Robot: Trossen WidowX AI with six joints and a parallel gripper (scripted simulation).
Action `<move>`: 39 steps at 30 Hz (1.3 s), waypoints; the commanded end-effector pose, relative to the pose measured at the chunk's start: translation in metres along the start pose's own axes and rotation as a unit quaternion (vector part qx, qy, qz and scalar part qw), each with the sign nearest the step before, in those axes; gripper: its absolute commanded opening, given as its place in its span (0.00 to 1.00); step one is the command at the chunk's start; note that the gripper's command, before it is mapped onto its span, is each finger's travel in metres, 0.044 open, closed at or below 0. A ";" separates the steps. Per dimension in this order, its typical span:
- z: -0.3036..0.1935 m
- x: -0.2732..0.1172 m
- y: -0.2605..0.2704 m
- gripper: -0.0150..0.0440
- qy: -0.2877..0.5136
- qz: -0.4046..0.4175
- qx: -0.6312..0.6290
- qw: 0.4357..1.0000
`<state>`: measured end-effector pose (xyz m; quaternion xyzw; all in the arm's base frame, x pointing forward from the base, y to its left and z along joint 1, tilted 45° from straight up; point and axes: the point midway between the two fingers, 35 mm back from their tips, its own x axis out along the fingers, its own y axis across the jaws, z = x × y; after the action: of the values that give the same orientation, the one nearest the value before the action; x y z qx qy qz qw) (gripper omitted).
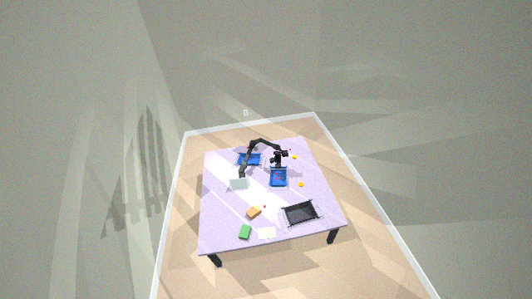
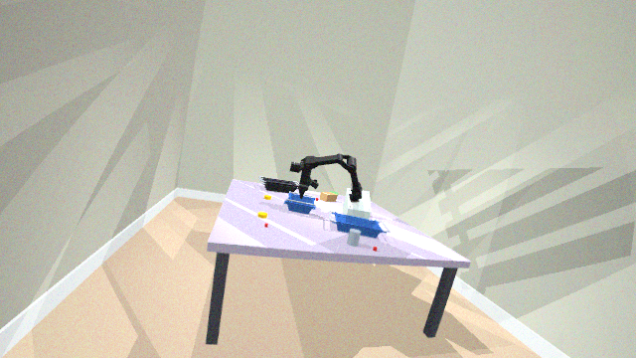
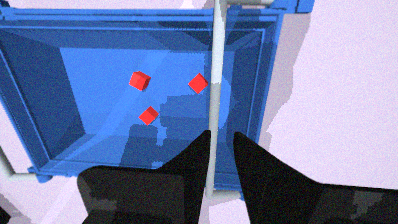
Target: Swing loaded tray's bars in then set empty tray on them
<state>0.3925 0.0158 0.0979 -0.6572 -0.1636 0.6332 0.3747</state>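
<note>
The loaded blue tray [image 1: 278, 185] [image 2: 301, 209] [image 3: 125, 16] stands on the table with small red blocks [image 3: 140, 80] [image 1: 280, 178] inside. One wire bar [image 3: 216, 65] crosses above the tray's top, inward of its far end. The other bar [image 1: 278, 189] [image 3: 4, 165] is swung out beyond the near end. My gripper [image 1: 278, 166] [image 2: 301, 196] [image 3: 221, 136] points down at the far end, fingers slightly apart. The first bar passes between the fingertips, near the left one, with a gap to the right one, not clamped. The empty blue tray [image 1: 249, 159] [image 2: 357, 227] lies at the back left, bars out.
A black tray [image 1: 301, 213] [image 2: 280, 186] stands at the front right. A pale box [image 1: 238, 183] is by the arm's base. A wooden block [image 1: 253, 213] [image 2: 328, 197], green block [image 1: 244, 232], yellow discs [image 1: 301, 184] [image 2: 262, 215] and grey cylinder [image 2: 354, 238] are on the table.
</note>
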 end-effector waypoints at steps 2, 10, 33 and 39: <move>0.000 0.000 0.000 0.40 0.000 0.000 0.002 1.000; 0.002 -0.008 0.002 0.40 -0.002 0.003 0.010 1.000; -0.015 -0.014 0.199 0.40 0.017 0.000 0.926 0.377; -0.008 -0.012 0.233 0.40 0.009 -0.003 0.988 0.157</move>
<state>0.3615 -0.1092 -0.0142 -0.0307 0.4600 0.4653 0.7556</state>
